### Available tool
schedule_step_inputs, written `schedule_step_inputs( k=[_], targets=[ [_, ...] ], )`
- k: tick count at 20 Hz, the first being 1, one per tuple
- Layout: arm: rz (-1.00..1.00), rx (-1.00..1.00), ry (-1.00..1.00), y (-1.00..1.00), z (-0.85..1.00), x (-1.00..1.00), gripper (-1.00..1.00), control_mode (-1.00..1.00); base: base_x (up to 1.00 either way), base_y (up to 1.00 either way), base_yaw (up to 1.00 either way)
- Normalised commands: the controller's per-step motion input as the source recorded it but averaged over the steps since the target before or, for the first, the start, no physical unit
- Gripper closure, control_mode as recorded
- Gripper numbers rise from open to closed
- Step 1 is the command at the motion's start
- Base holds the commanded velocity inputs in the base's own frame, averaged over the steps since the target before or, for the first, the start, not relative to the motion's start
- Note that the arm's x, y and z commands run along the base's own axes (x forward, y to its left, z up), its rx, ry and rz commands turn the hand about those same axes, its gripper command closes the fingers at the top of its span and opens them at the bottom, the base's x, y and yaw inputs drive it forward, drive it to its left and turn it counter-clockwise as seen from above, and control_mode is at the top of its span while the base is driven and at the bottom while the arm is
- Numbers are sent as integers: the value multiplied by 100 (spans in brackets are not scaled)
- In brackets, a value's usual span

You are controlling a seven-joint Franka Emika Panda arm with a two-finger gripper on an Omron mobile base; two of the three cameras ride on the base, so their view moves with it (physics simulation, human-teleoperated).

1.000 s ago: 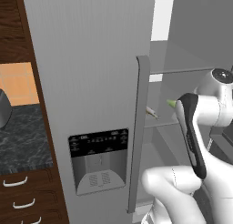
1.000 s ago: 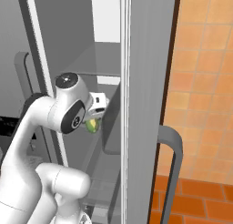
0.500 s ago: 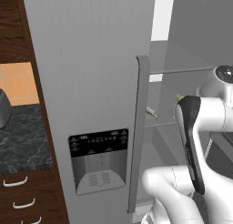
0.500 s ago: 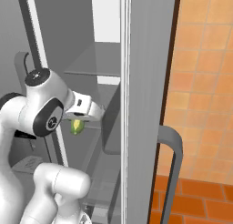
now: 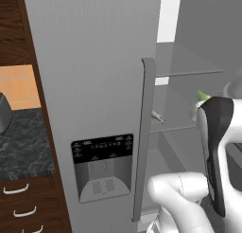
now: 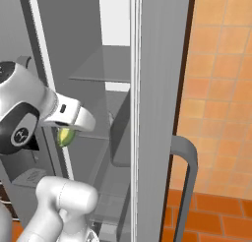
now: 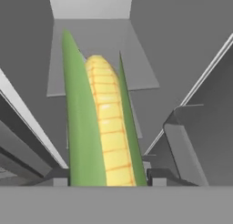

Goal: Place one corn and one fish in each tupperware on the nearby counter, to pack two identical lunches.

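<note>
Arm bent at elbow, reaching forward; gripper (image 7: 107, 175) jaws part-closed, clamped on the corn (image 7: 102, 136).

From the hand camera I see the corn (image 7: 107, 136), a yellow cob with green husk along both sides, standing lengthwise up the middle of the view, its tip pointing away from me. Its base sits between the two dark fingertips (image 7: 57, 175) of the tool (image 7: 107, 177), which close against it on either side. Behind it lies the grey fridge interior (image 7: 91, 59): a pale back wall, flat shelf surfaces, and a slanted grey bin edge (image 7: 182, 145) at right.
</note>
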Motion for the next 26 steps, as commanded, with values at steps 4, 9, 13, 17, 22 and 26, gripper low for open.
schedule_step_inputs(
  k=[4,9,13,17,22,26],
  targets=[
    [0,3,-7,8,65,-80,100,-100,0,0,0],
    [0,0,-2,5,14,-19,100,100,-53,55,0],
    [0,0,0,0,0,0,100,100,-35,100,0],
    [0,0,0,0,0,0,100,100,-8,100,0],
    [0,0,0,0,0,0,100,100,-1,100,0],
    [0,0,0,0,0,0,100,100,-3,100,0]
  ],
)
